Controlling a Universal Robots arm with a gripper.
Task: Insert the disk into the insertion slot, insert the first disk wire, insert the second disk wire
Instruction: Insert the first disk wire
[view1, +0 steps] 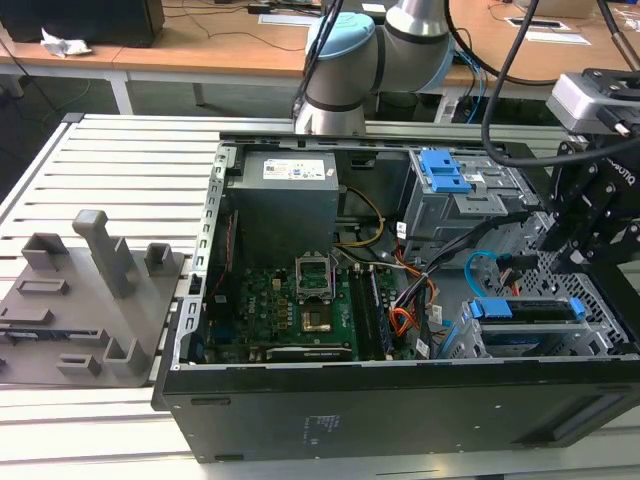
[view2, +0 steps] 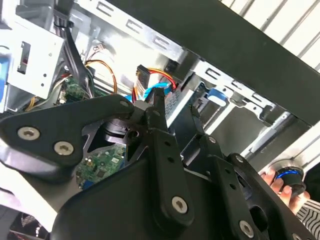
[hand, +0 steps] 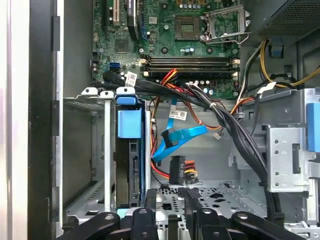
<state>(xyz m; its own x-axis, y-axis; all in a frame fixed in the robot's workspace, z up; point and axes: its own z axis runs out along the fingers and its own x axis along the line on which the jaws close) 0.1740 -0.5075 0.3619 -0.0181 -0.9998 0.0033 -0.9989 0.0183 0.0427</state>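
**Disk in the cage, hand released near the cables**

The disk, in its blue frame, sat inside the metal cage, just beside the hand. The two fingers stood apart and grasped nothing; the holed floor was seen between them. Directly ahead of the fingertips hung a black plug with red and orange wires. A little farther from the hand, the light-blue cable bent toward the disk.
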